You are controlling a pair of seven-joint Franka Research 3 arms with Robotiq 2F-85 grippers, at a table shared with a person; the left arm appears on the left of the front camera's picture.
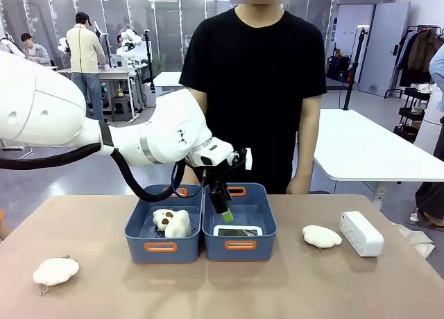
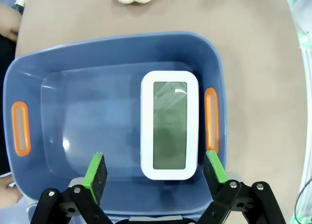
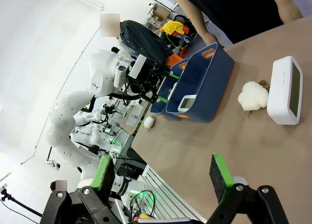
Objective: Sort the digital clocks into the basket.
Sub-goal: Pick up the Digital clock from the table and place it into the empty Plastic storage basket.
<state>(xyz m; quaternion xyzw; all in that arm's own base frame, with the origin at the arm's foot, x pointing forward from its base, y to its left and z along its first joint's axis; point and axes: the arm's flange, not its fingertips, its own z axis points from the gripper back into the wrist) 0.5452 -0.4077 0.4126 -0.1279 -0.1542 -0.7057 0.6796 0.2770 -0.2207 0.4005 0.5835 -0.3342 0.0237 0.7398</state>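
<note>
Well to the left of the basket, a white plush paw (image 1: 55,270) lies on the bench (image 1: 208,291). Touching the basket's left side stands its twin tub (image 1: 135,243), with another plush piece (image 1: 171,222) inside.

The basket (image 1: 267,248) itself holds one digital clock (image 1: 238,231), lying flat on its floor against the near wall. From the front you get just a strip of it over the rim. The left wrist view gives you the whole face: a white rounded frame around a grey-green display with a patch of glare, lying close along the wall with the orange-trimmed slot (image 2: 211,119).

Your left tool (image 1: 225,209) hangs above the basket, jaws spread wide, empty and clear of the clock.

Just right of the basket lies a third plush (image 1: 321,236). Farther right, the second clock (image 1: 361,233) sits on the bench at an angle. Its display is hard to make out from the front, but the right wrist view shows it, dark grey.

Your right tool (image 3: 161,160) is wide too and empty, well off from the basket.
</note>
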